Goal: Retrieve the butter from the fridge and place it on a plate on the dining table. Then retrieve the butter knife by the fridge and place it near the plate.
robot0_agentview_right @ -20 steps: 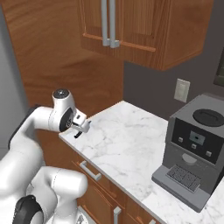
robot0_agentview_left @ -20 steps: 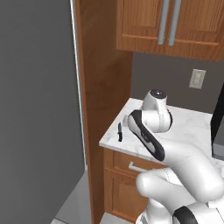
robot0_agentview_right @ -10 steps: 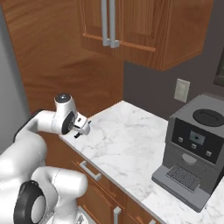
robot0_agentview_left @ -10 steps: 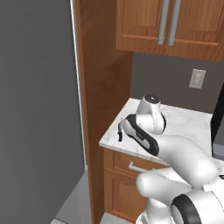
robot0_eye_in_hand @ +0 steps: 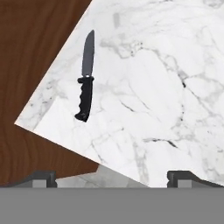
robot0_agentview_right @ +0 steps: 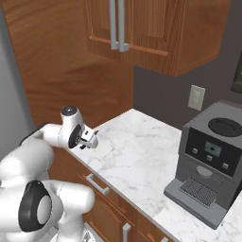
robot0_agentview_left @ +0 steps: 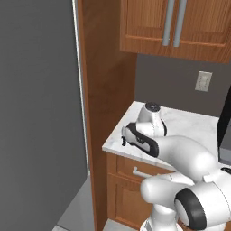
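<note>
Near the front corner of the white marble surface, the end effector is hovering with its dark fingers spread wide, gripping nothing. Just beyond it, the butter knife is lying flat on the veined stone, slim and all dark, its ribbed handle toward the corner edge and its smooth tapered blade pointing away. Beside the surface, a tall brown wood-grain panel is rising. Farther along, a boxy grey coffee machine is standing to the right of the wooden cabinets
</note>
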### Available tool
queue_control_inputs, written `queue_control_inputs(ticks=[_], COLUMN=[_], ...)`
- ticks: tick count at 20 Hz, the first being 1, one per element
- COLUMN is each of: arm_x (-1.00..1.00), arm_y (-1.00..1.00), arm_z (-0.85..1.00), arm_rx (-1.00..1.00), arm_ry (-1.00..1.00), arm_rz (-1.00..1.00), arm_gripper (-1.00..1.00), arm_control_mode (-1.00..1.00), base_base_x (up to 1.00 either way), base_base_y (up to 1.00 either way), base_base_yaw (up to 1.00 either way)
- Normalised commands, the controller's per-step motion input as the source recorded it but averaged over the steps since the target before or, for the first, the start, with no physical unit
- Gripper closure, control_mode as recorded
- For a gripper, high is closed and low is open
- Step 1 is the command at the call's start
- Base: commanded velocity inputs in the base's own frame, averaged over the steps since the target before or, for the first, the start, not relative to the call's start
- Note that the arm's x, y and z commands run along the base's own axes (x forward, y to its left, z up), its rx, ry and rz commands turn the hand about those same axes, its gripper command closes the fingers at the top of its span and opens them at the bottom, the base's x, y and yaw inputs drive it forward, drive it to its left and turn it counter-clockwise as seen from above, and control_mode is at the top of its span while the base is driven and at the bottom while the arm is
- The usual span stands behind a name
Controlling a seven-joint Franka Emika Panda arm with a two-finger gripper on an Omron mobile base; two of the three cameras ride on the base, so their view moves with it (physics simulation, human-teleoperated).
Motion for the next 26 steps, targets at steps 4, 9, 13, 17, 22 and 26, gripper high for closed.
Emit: queue_control_inputs(ticks=[4, 9, 13, 17, 22, 26], arm_x=[0.22, 0.24, 0.26, 0.22, 0.21, 0.21], arm_y=[0.08, 0.03, 0.00, 0.00, 0.00, 0.00], arm_z=[-0.13, -0.11, -0.14, -0.25, -0.24, -0.23], arm_rx=[0.00, 0.00, 0.00, 0.00, 0.00, 0.00], arm_ry=[0.00, 0.00, 0.00, 0.00, 0.00, 0.00], arm_rz=[0.00, 0.00, 0.00, 0.00, 0.00, 0.00], arm_gripper=[-1.00, -1.00, -1.00, -1.00, -1.00, -1.00], arm_control_mode=[-1.00, -1.00, -1.00, -1.00, -1.00, -1.00], base_base_x=[0.00, 0.00, 0.00, 0.00, 0.00, 0.00], base_base_y=[0.00, 0.00, 0.00, 0.00, 0.00, 0.00], base_base_yaw=[0.00, 0.00, 0.00, 0.00, 0.00, 0.00])
